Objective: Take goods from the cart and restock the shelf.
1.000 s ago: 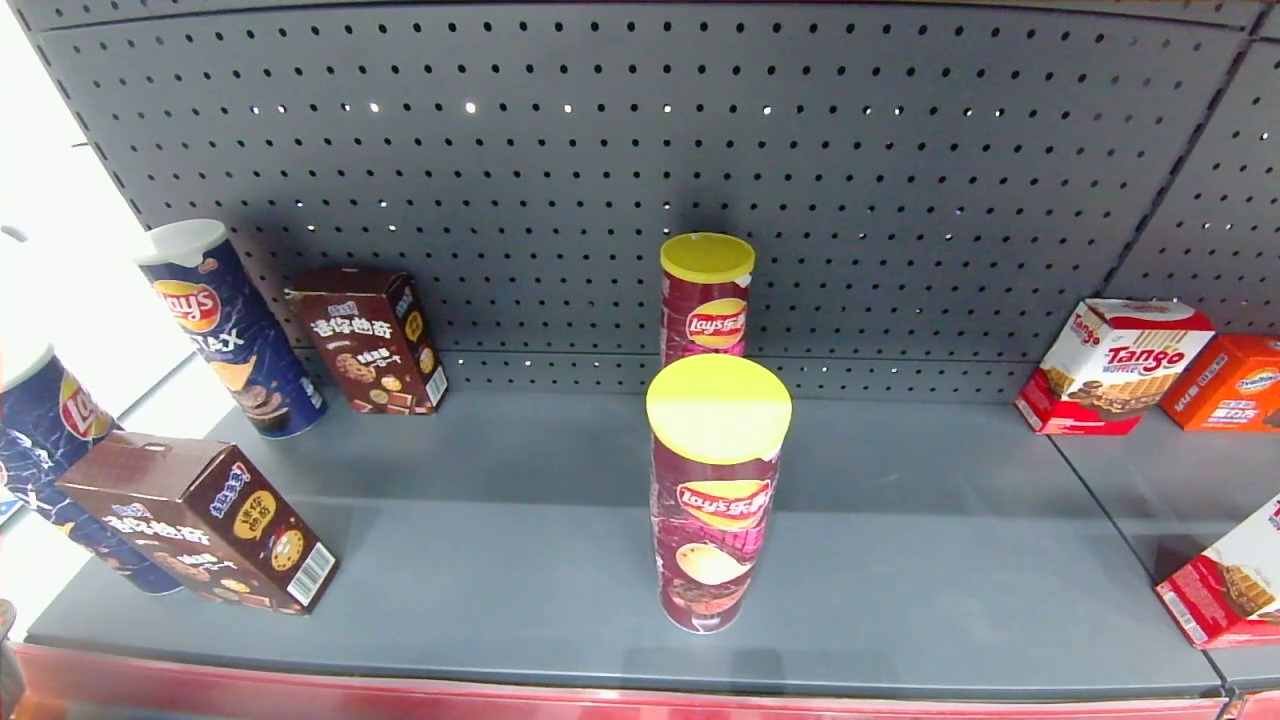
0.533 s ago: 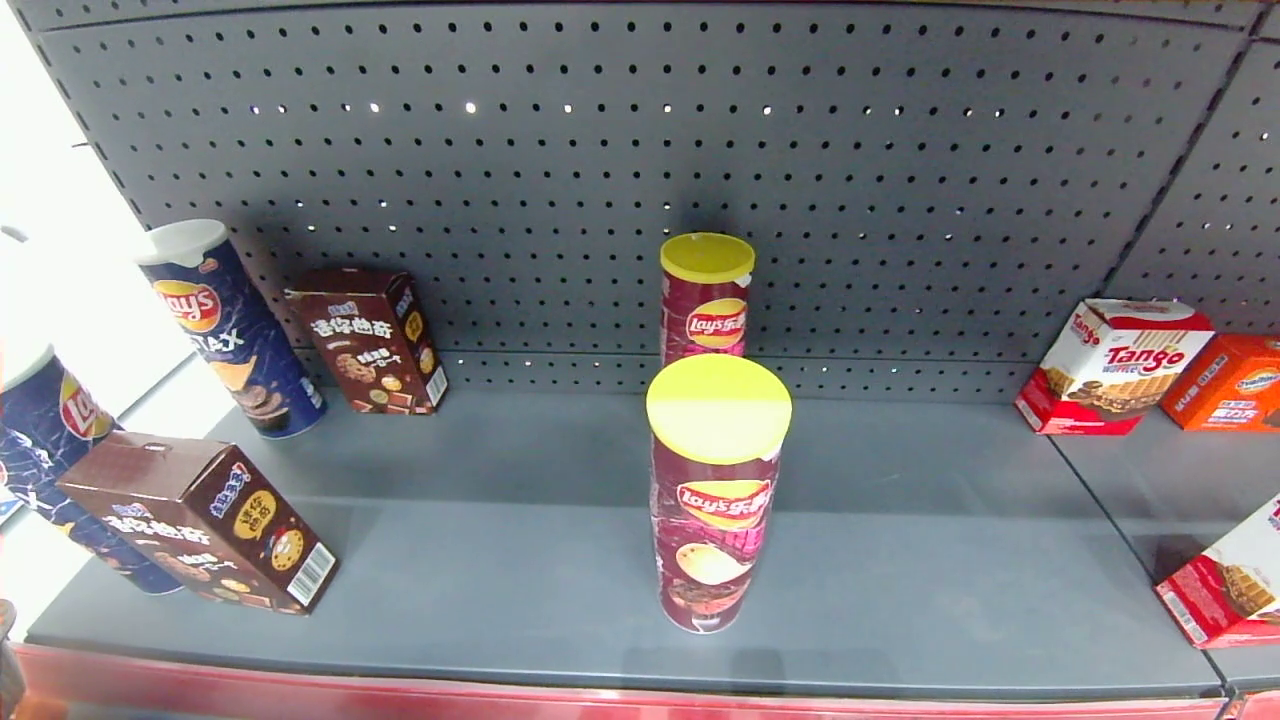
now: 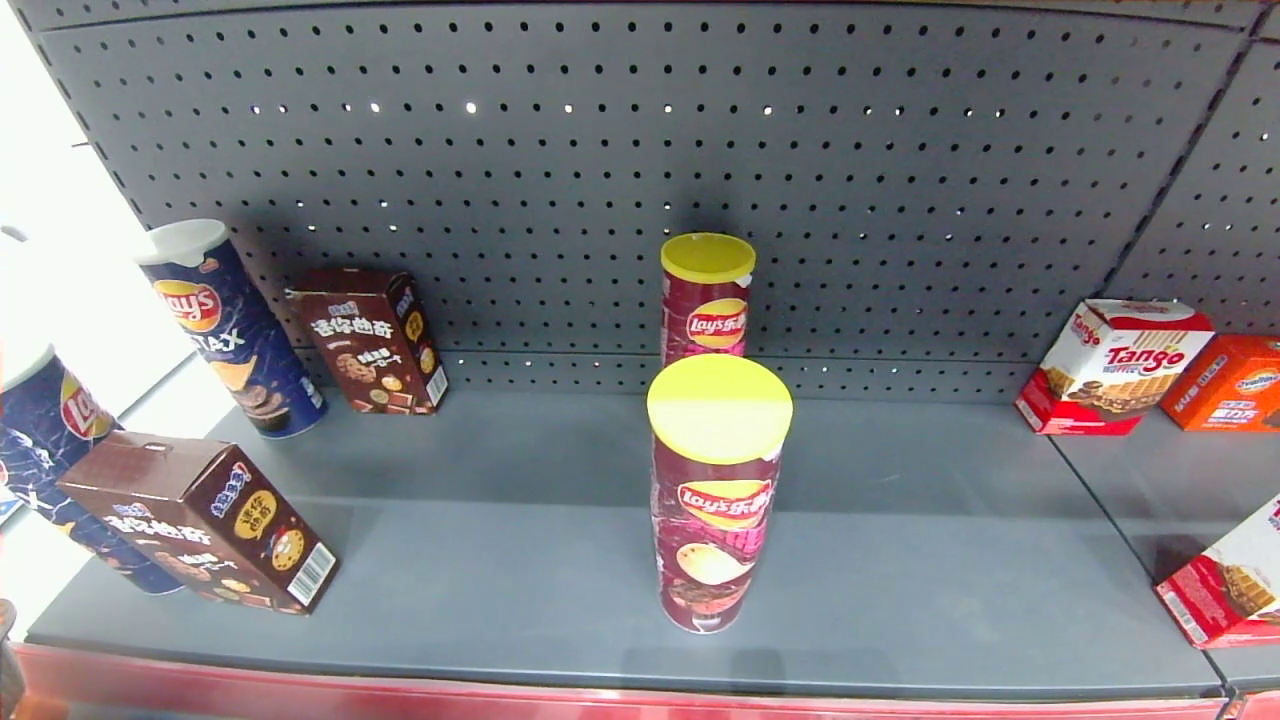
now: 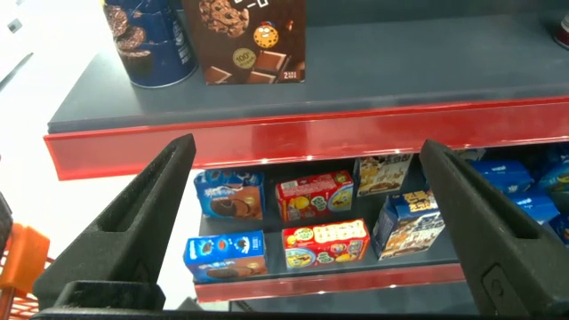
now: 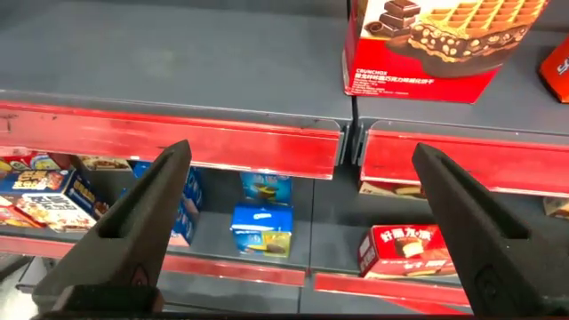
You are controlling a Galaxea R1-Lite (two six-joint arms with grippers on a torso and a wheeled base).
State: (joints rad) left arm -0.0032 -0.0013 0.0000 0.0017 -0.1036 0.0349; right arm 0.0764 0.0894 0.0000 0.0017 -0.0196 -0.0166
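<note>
On the grey shelf (image 3: pixel 900 560) two maroon chip cans with yellow lids stand upright in a line: one near the front (image 3: pixel 715 490), one at the back (image 3: pixel 706 297). My left gripper (image 4: pixel 307 222) is open and holds nothing, in front of the shelf's red front edge (image 4: pixel 311 138), below a dark blue can (image 4: pixel 147 36) and a brown cookie box (image 4: pixel 244 40). My right gripper (image 5: pixel 302 222) is also open and holds nothing, in front of the red front edge (image 5: pixel 178 133), near a red wafer box (image 5: pixel 436 44).
On the shelf's left stand two dark blue cans (image 3: pixel 230 325) (image 3: pixel 45 440) and two brown cookie boxes (image 3: pixel 370 340) (image 3: pixel 200 520). Red wafer boxes (image 3: pixel 1115 365) (image 3: pixel 1225 585) and an orange box (image 3: pixel 1225 380) sit at the right. Lower shelves hold several small boxes (image 4: pixel 311 222). The perforated back panel (image 3: pixel 600 150) closes the rear.
</note>
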